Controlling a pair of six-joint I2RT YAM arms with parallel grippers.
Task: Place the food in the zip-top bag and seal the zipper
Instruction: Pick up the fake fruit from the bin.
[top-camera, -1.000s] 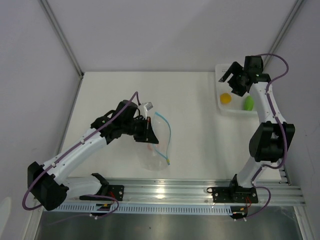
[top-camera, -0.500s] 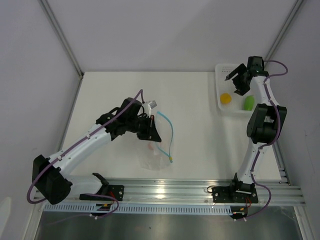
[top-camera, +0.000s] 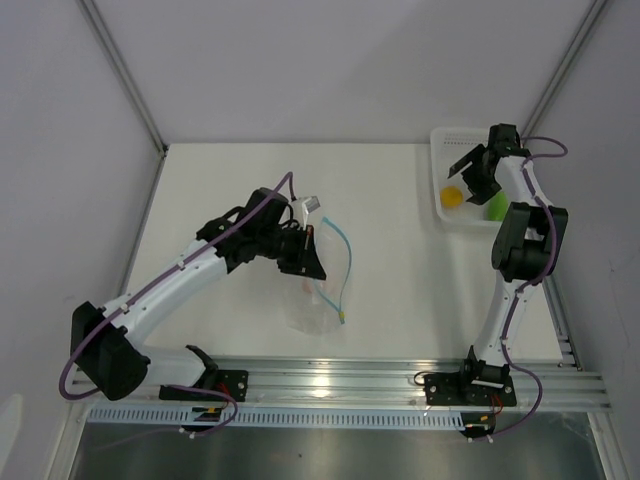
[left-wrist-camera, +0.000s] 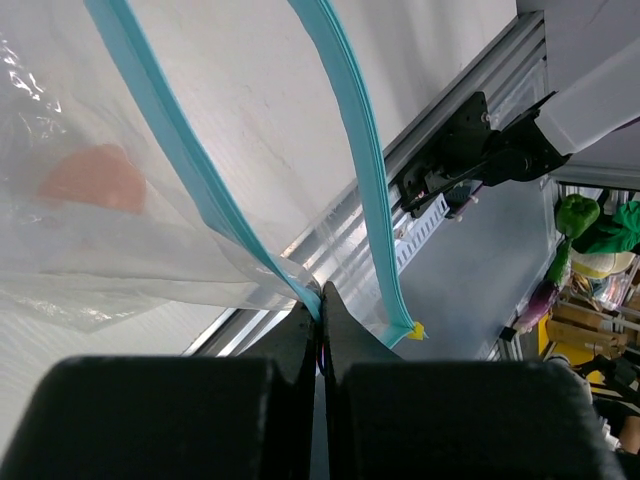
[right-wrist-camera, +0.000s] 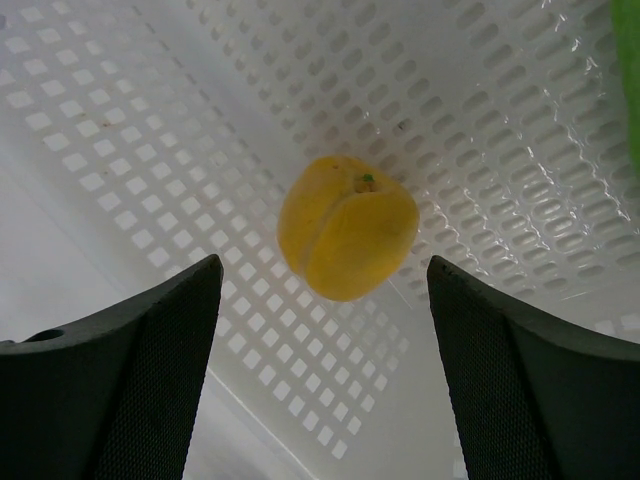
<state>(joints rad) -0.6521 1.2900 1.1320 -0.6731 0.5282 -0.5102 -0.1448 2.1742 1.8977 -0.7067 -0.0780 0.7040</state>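
squarely over yellow food (right-wrist-camera: 347, 227), right gripper (right-wrist-camera: 322, 268) agape

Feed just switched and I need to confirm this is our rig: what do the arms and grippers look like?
The left arm and right arm each have white links, black joints and a purple cable alongside. The left gripper and right gripper are black, and the right one's fingers are finely textured.

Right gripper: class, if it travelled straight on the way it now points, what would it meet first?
Probably the round orange-yellow food, centred ahead of the open right gripper in its wrist view, lying in the white basket. Depth is unclear.
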